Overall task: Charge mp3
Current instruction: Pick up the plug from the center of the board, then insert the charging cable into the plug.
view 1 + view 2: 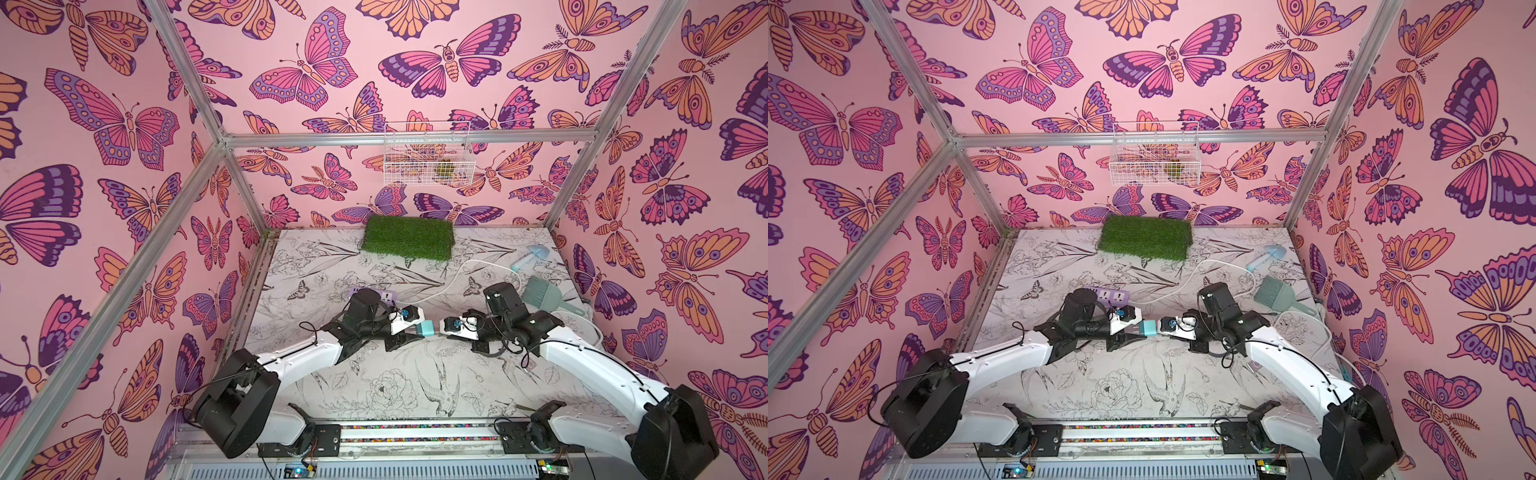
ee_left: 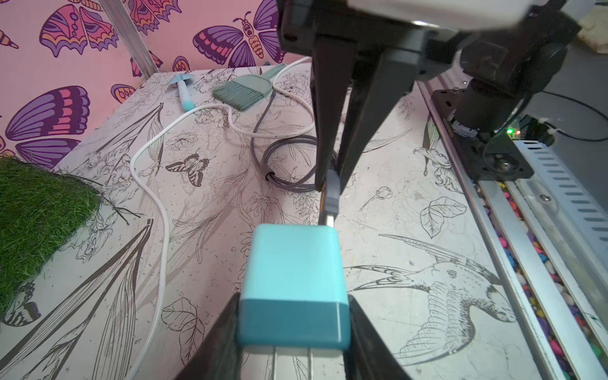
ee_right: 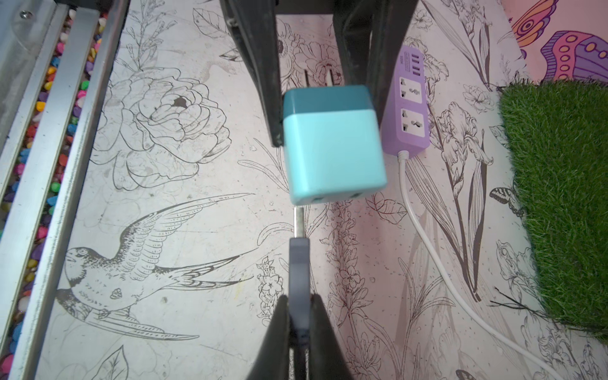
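1. Two arms meet over the middle of the table in a top view. The left gripper clamps a teal charger, and the right gripper points straight at it from the opposite side, tips almost touching the charger. A purple strip lies just behind the left gripper, mostly hidden by the arm. A brush and a blue toy shovel lie beyond the right gripper, and a grass mat lies farther back, under a wire basket.

2. Both top views agree: charger between left gripper and right gripper, white cord running back from the strip.

3. Left wrist view: the left gripper holds the charger by its dark band, a finger on each side. Ahead of it the right gripper pinches a grey USB plug, whose metal tip meets the charger's far face. A coiled grey cable lies behind the right gripper.

4. Right wrist view: the right gripper is closed narrowly on the plug. The metal tip stands just at the charger, beside one of its ports; whether it is inserted cannot be told. The strip lies beside the left gripper. The mp3 itself cannot be made out anywhere.
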Controlling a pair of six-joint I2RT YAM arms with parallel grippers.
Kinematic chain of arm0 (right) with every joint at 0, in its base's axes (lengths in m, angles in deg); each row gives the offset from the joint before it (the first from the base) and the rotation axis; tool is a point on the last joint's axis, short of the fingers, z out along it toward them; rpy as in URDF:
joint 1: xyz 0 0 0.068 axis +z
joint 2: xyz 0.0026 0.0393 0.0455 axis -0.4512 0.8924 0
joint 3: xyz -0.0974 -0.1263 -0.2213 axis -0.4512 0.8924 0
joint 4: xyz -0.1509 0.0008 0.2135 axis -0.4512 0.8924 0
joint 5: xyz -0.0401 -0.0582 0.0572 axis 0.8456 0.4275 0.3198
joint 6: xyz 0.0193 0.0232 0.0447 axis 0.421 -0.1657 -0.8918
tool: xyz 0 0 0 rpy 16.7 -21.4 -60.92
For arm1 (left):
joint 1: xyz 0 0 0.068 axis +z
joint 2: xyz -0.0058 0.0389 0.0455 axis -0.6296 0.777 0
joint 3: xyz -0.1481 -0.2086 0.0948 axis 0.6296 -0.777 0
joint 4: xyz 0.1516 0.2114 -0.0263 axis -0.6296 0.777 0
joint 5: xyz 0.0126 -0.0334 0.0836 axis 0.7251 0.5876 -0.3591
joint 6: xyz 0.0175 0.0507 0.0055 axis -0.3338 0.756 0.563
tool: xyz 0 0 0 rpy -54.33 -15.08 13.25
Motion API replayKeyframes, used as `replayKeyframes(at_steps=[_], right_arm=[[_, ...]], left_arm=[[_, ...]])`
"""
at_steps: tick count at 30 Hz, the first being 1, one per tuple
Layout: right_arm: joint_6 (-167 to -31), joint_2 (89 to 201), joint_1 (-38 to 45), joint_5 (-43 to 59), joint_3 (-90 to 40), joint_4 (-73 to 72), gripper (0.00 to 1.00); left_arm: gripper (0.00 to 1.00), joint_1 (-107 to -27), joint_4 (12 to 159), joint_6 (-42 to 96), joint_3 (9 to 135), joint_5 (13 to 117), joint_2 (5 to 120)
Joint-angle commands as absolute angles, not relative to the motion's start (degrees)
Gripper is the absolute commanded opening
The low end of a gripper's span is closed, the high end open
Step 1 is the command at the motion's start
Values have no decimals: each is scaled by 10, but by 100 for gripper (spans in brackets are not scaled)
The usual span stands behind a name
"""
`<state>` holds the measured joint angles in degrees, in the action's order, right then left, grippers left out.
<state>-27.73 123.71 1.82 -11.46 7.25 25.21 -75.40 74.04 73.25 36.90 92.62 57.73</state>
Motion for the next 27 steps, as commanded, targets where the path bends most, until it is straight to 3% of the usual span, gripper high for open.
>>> replayKeyframes(at_steps=[1,15,27], right_arm=[[-286,1235,16,-143,52,278,0],[-316,1189,16,-203,74,252,0],[-318,1180,16,-191,75,258,0]], left_arm=[[22,-744,814,766,382,975,565],[21,-721,830,793,415,1058,567],[17,-722,810,803,412,1087,569]])
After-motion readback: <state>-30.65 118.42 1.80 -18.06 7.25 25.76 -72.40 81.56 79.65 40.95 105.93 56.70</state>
